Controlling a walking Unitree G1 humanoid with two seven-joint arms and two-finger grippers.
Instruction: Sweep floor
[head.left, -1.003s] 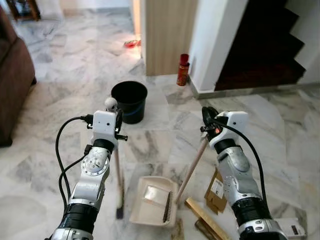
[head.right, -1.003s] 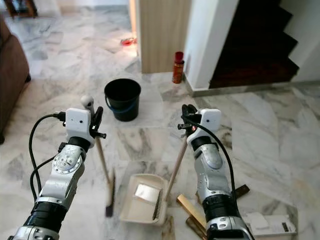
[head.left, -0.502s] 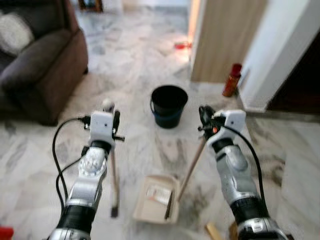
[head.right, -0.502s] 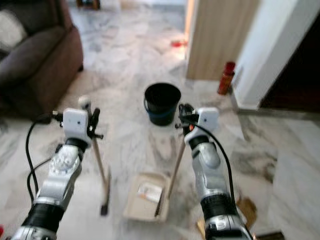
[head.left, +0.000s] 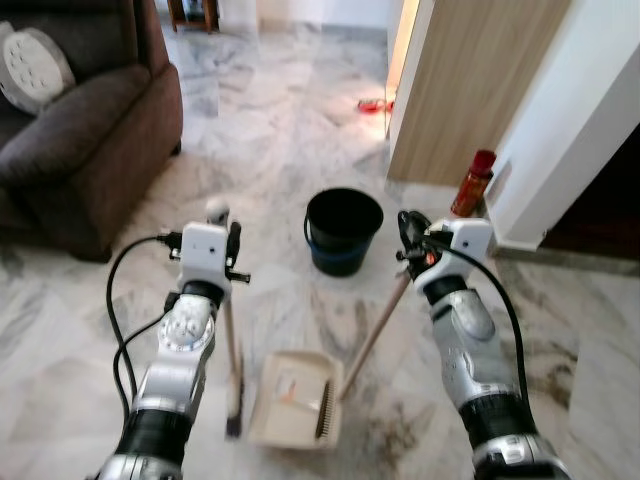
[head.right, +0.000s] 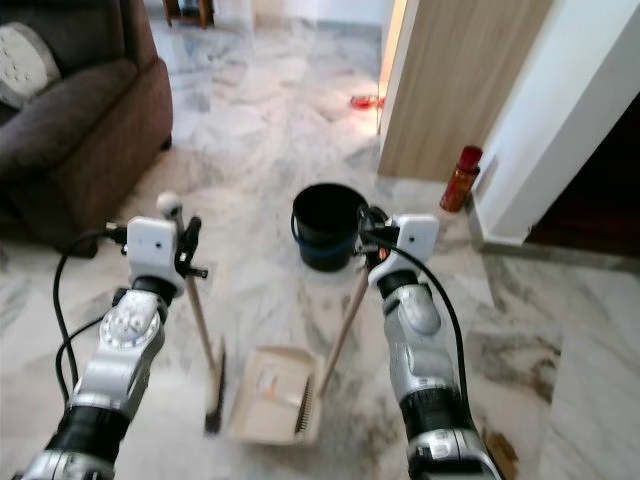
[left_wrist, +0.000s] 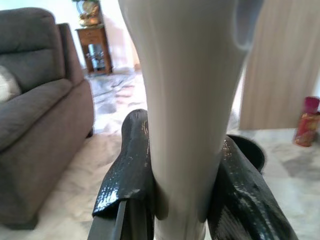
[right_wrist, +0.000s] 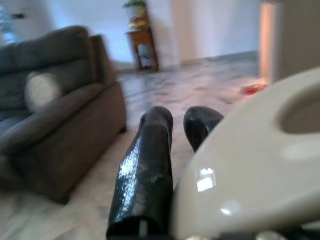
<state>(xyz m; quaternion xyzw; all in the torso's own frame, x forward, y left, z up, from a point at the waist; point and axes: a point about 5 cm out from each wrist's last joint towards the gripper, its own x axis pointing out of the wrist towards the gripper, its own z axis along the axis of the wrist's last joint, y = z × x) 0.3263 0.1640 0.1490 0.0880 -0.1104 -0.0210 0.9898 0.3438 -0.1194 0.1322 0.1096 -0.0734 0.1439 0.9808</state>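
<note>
Here my left tool (head.left: 228, 243) is clamped around the pale handle of the broom (head.left: 232, 350), whose dark head rests on the marble floor (head.left: 260, 130) just beside the dustpan (head.left: 296, 398). My right tool (head.left: 408, 233) grips the top of the dustpan's long wooden handle (head.left: 375, 325), which slants down to the cream pan lying flat between my arms; its fingers look pinched on it, though the wrist view is too crowded by the handle's white end to be sure. Straight ahead, near the pan, stands a black bucket (head.left: 343, 229). Beyond it a red canister (head.left: 472, 183) sits at the foot of a wood-panelled wall (head.left: 470, 90). A brown sofa (head.left: 85, 130) with a pale cushion (head.left: 38, 60) occupies my left side, and something small and red (head.left: 372, 104) lies on the floor farther off.
</note>
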